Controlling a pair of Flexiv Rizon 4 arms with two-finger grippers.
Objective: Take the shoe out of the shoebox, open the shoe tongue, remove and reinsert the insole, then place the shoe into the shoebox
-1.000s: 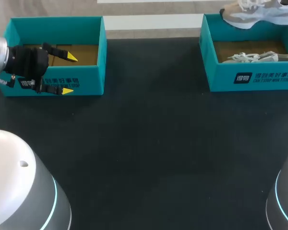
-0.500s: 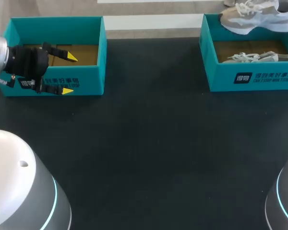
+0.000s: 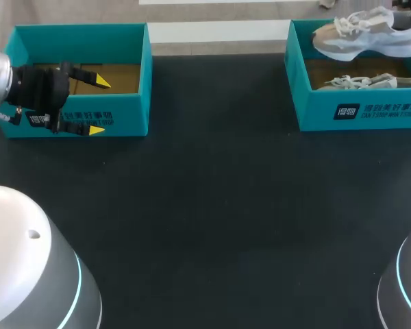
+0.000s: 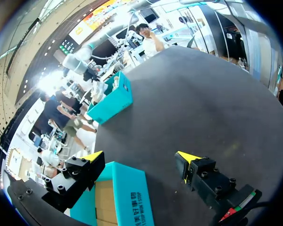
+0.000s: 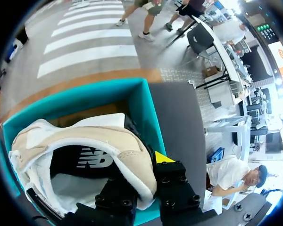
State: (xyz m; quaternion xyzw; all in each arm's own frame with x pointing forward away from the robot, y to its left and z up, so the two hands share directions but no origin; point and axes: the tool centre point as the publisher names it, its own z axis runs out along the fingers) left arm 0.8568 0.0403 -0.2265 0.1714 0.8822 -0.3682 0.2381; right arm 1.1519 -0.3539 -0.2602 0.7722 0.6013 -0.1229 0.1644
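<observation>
The right hand (image 5: 140, 172) grips the beige shoe (image 3: 365, 38) by its heel collar over the right shoebox (image 3: 308, 113), where a second shoe (image 3: 362, 81) lies. The left hand (image 3: 98, 106) gapes wide, held in the air above the other box (image 3: 127, 116) on the dark surface (image 3: 219, 205).

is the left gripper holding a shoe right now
No, the left gripper is open, its fingers in the air above the teal box, with no shoe between them.
</observation>
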